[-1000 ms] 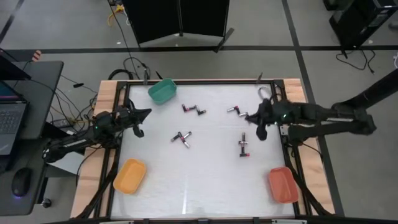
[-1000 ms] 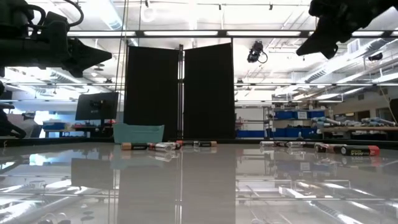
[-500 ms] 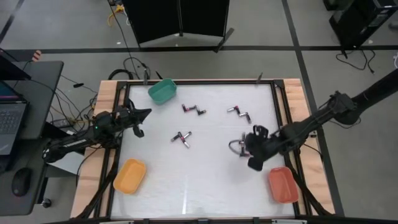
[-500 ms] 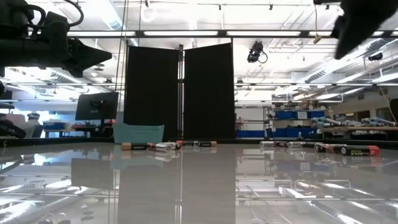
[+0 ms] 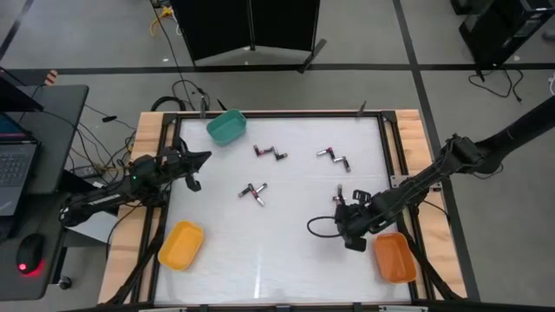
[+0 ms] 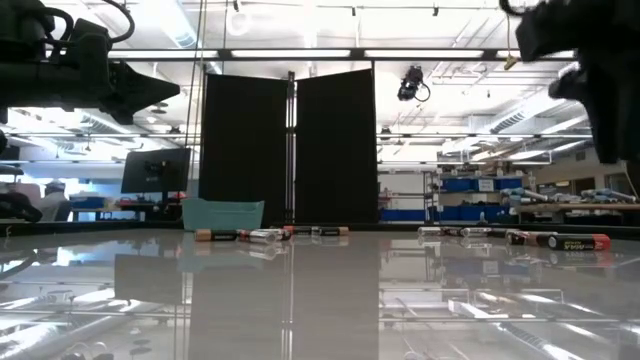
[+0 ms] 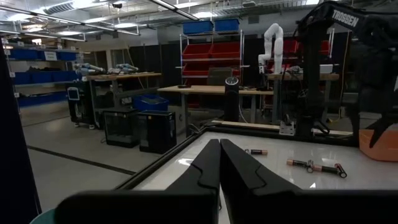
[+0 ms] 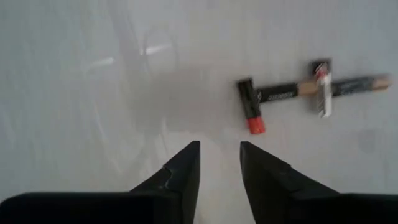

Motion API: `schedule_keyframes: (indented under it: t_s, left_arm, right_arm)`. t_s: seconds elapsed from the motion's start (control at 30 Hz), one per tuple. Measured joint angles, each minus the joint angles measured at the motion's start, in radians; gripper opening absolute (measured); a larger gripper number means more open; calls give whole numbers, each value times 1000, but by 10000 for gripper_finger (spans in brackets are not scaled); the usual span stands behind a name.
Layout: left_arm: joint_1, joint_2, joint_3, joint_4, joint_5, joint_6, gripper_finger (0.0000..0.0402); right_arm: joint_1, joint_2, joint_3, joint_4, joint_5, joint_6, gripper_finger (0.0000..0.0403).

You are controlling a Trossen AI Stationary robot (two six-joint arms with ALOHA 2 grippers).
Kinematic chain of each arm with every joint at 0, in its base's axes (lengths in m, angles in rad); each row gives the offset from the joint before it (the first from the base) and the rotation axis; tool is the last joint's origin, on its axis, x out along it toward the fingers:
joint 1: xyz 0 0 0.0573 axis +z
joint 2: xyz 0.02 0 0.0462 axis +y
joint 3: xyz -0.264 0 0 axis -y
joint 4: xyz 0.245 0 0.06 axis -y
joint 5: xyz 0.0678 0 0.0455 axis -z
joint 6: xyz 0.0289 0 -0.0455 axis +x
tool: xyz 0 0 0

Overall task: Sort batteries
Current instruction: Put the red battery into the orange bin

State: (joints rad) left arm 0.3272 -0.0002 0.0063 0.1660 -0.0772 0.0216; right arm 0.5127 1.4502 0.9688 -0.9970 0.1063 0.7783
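Right gripper [image 5: 345,227]: over the table's near right part, close beside the red bin [image 5: 395,257]; in its own wrist view the two dark fingers [image 8: 185,165] stand apart with bare table between them and nothing held

Left gripper [image 5: 192,170]: waiting at the table's left edge, raised, fingers [image 7: 208,167] pressed together on nothing

Batteries, far group [image 5: 270,153]: a few cells lying in a crooked line not far from the green bin [image 5: 227,126]

Batteries, far right group [image 5: 334,157]: two or three cells touching end to end

Batteries, middle group [image 5: 254,192]: a small crossed cluster near the table's centre

Batteries by the right gripper [image 8: 292,91]: a short red-ended cell and longer cells touching in an L, just ahead of the open fingers (in the overhead view the arm hides most of them)

Orange bin [image 5: 180,244]: near left corner, nothing visible inside

Red bin and green bin: no cells can be made out inside either (too small to be sure)

Progress: early, by my judgement; every group I can see lies loose on the white table [image 5: 277,251], and no bin shows any sorted cells

Left to do: all four groups need picking up and dropping into bins, the cluster under the right gripper looking the likeliest first
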Motion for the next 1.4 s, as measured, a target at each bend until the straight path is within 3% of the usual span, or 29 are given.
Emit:
schedule_keyframes:
  t_s: [0.5, 1.17, 1.4]
  left_arm:
    - [0, 0, 0, 0, 0, 0, 15]
    - [0, 0, 0, 0, 0, 0, 15]
    - [0, 0, 0, 0, 0, 0, 15]
  right_arm:
    - [-145, 37, -104, 113, -54, -164, 176]
    - [-171, 38, -230, 252, -62, -187, 171]
    - [-171, 38, -230, 256, -61, -196, 128]
